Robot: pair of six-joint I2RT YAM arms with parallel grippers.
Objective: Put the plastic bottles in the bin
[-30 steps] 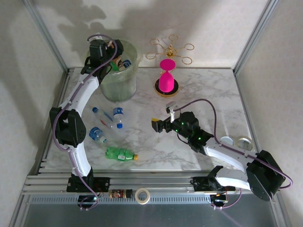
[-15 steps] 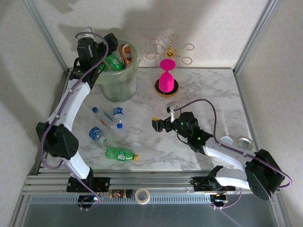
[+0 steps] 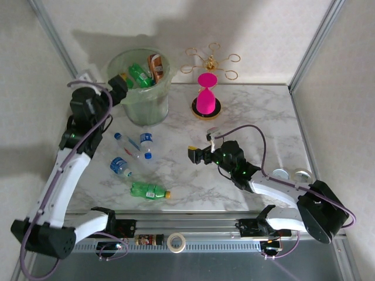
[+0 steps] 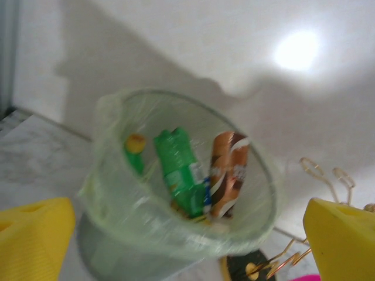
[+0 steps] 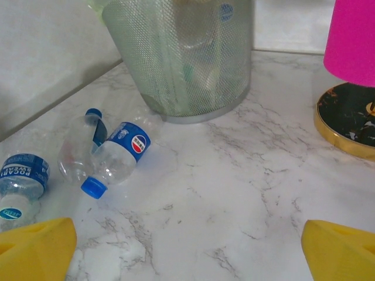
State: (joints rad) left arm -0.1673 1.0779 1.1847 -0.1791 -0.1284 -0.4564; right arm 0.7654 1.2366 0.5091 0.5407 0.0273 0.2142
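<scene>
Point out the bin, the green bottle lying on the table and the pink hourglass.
bin (image 3: 149,106), top external view, on its front wall.
green bottle (image 3: 146,190), top external view, on its labelled middle.
pink hourglass (image 3: 205,101), top external view, on its lower bulb.

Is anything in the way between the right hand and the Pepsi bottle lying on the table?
Nothing visible. The open right hand faces the Pepsi bottle across bare marble table. The bottle lies on its side, another clear bottle just behind it, both in front of the bin.

pink hourglass (image 3: 206,96), gold wire stand (image 3: 211,60), tape roll (image 3: 176,242)
</scene>
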